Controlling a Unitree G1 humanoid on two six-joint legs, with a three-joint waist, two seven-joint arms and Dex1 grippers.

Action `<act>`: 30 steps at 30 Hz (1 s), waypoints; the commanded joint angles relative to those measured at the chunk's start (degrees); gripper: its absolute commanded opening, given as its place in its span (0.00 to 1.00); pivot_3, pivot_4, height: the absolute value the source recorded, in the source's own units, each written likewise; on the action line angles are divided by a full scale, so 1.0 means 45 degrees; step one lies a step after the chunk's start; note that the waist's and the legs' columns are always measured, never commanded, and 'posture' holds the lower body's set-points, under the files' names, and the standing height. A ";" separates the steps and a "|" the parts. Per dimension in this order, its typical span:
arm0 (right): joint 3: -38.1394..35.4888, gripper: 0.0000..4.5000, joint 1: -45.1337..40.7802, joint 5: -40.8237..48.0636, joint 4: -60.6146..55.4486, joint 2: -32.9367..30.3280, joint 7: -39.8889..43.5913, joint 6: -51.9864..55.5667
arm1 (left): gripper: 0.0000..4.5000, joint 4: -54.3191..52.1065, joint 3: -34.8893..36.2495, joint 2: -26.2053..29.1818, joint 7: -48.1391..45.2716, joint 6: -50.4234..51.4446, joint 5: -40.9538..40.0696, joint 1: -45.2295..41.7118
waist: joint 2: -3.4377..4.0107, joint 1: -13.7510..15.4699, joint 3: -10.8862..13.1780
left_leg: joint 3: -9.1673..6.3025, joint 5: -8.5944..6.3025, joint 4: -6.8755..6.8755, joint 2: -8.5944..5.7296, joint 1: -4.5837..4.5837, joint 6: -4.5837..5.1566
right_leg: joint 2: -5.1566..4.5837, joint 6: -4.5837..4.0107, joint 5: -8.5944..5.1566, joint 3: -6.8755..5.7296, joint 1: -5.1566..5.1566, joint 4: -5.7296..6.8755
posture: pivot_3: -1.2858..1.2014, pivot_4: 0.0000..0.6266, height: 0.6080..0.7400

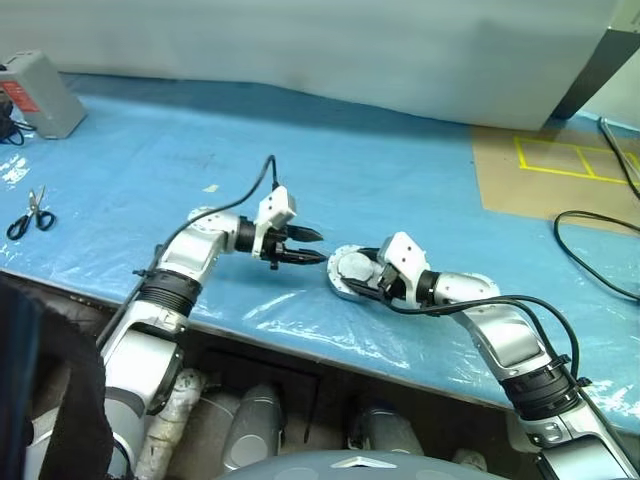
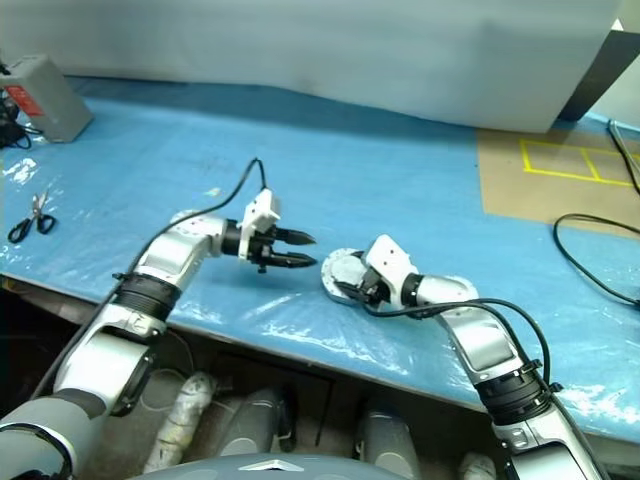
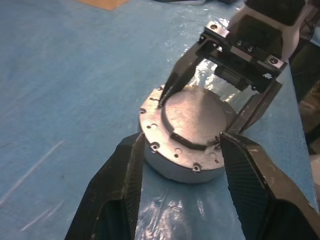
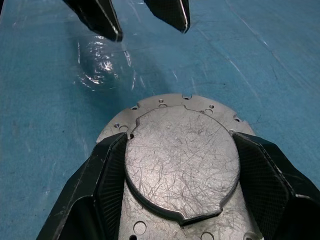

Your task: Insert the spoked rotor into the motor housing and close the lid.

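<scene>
The motor housing (image 1: 350,268) is a round silver metal body lying on the blue sheet near the table's front edge. Its flat, scratched face (image 4: 182,160) is up, ringed by small holes, and no windings show. My right gripper (image 4: 178,137) reaches in from the right and is shut on the raised round face, one finger on each side. My left gripper (image 1: 322,247) hangs open and empty just left of the housing, pointing at it across a short gap, its fingers (image 3: 125,180) spread much narrower than the housing. The spoked rotor and the lid are out of view.
Blue plastic sheeting (image 1: 400,170) covers the table. Scissors (image 1: 32,213) and a grey box with a red label (image 1: 38,92) sit far left. A cardboard sheet with yellow tape (image 1: 560,175) and black cables (image 1: 590,250) lie at the right.
</scene>
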 commanded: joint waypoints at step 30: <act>-0.0911 0.99 0.0517 0.0438 -0.1030 0.0214 -0.0254 0.1691 | 0.00 0.1938 -0.1093 -0.1834 0.0521 -0.2560 0.2308 0.0431 | -0.0027 0.0210 -0.0069 | 0.0001 -0.0007 -0.0224 -0.0015 0.0006 0.0012 | 0.0001 -0.0008 0.0006 -0.0028 0.0050 -0.0269 | 0.52 0.24 1.00</act>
